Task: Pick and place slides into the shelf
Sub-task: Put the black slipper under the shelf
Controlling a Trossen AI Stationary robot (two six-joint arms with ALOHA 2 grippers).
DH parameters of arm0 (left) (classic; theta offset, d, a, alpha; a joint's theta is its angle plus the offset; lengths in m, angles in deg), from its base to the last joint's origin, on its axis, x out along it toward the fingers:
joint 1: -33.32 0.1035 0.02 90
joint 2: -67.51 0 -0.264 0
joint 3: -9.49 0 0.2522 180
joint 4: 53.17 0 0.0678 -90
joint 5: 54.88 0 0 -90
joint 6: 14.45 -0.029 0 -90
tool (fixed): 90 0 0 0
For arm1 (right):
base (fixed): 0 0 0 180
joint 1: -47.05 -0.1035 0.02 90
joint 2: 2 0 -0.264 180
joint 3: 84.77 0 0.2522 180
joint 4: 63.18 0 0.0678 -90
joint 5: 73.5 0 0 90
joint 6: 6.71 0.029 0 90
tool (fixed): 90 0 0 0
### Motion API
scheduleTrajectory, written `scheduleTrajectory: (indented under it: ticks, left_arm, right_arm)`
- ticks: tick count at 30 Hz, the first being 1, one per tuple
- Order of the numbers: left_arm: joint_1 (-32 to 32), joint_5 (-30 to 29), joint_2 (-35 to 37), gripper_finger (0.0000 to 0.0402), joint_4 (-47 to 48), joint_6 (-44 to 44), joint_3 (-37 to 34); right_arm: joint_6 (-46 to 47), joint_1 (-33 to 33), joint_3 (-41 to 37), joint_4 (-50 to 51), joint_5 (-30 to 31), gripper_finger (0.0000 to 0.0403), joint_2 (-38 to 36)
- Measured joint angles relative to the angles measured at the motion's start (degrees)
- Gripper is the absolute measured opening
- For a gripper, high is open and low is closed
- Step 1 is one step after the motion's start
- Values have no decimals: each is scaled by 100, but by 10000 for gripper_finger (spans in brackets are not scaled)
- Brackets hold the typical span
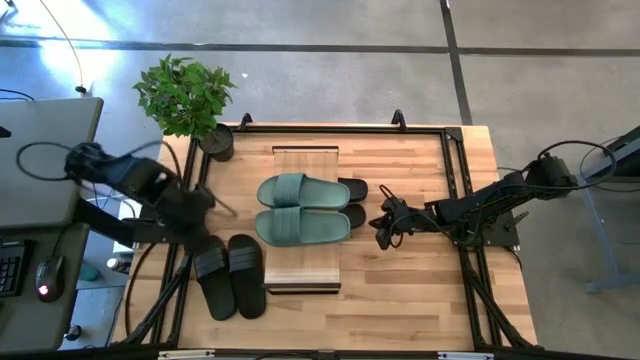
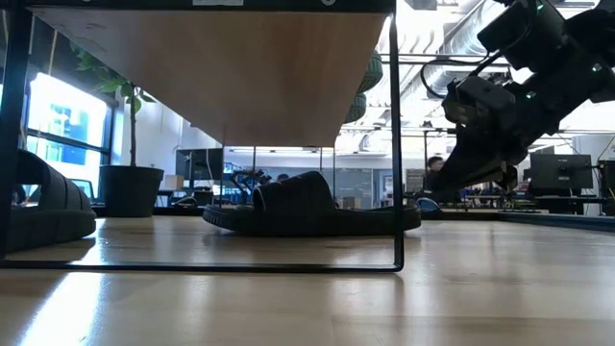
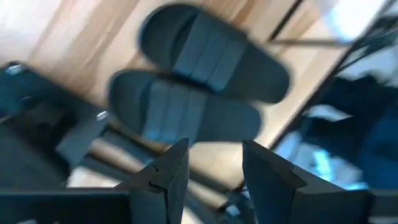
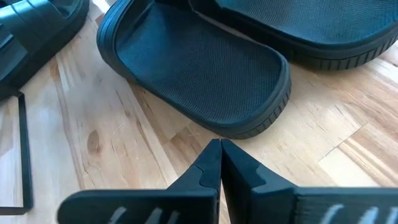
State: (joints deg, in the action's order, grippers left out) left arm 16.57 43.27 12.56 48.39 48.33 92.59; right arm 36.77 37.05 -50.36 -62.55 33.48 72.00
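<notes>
The shelf [image 1: 305, 160] stands mid-table, with the sage green pair [image 1: 300, 208] lying on its wood top. One black pair [image 1: 353, 203] lies on the table under it, heels sticking out toward the right; the low view shows one of these slides [image 2: 307, 207]. The other black pair [image 1: 230, 277] lies side by side on the table left of the shelf, also seen in the left wrist view [image 3: 199, 93]. My left gripper [image 1: 203, 228] [image 3: 214, 149] hovers open over that pair's far ends. My right gripper [image 1: 383, 235] [image 4: 220, 144] is shut just right of a protruding black heel [image 4: 205, 74], above the table [image 2: 461, 178].
A potted plant [image 1: 190, 100] stands at the table's far left corner, its pot [image 2: 130, 190] visible behind the shelf leg. Black frame rails run along the table's edges [image 1: 455, 180]. Bare wood lies right of the shelf and toward the near edge [image 1: 400, 300].
</notes>
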Motion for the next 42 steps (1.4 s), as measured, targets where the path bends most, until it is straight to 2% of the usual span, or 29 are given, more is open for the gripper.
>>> scheduleTrajectory:
  ticks: [2, 11, 17, 23, 28, 42]
  left_arm:
    - [-482, -243, -223, 133, 253, 329, 100]
    - [-2631, -1247, -775, 133, 223, 2411, 38]
    - [-3456, -1326, -1377, 133, 225, 3299, -135]
    - [-3873, -1530, -2169, 133, -513, 3514, -321]
    - [-4046, -1527, -2764, 133, -1269, 3100, -440]
    - [-4066, -1518, -4032, 134, -1282, 3310, -457]
  right_arm:
    - [0, 0, 0, 2, 0, 0, -2]
    - [0, 0, 0, 13, -74, 0, -2]
    - [-44, 0, 0, 43, -92, 0, -2]
    - [-108, 0, 0, 41, -101, 0, -2]
    - [-222, 0, 0, 41, -94, 0, -2]
    - [-391, 0, 0, 41, -92, 0, -2]
